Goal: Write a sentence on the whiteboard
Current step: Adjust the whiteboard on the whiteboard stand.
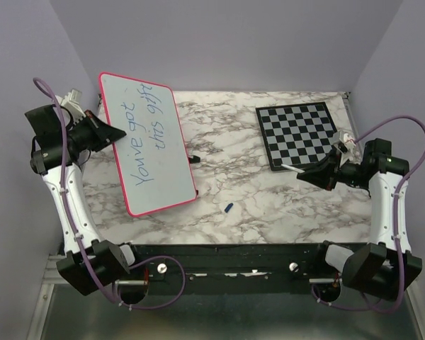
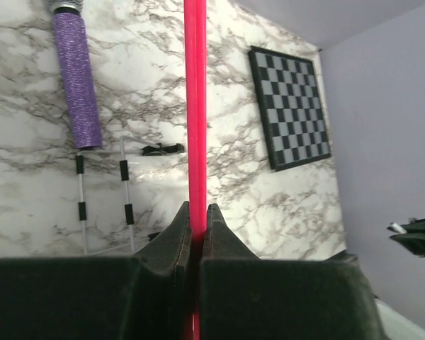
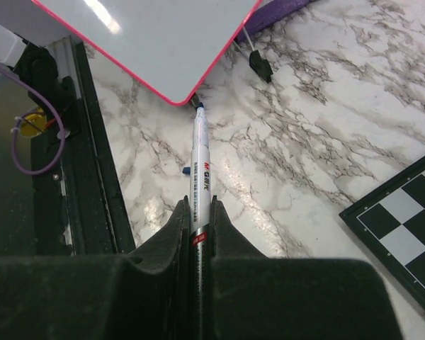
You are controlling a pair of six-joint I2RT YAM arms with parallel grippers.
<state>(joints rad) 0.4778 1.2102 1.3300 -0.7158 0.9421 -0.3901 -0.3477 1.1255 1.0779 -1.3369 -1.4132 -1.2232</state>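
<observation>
The whiteboard [image 1: 166, 184] is clamped by its rim in the left gripper [image 2: 196, 212]; a marker [image 3: 200, 156] is pinched by the right gripper [image 3: 198, 209].

Whiteboard [image 1: 171, 180] is on my left side of the table [image 1: 269, 205]: a white rectangle with rounded corners and a thin pink-red rim. Its long axis runs away from the bases, far end skewed left. The left gripper [image 2: 197, 212] is clamped on its left rim, edge-on in the wrist view. I can't tell if the board touches the table. The sentence [image 1: 147, 134] is thin blue handwriting in two lines along the long axis: "You've got / this gift".
</observation>
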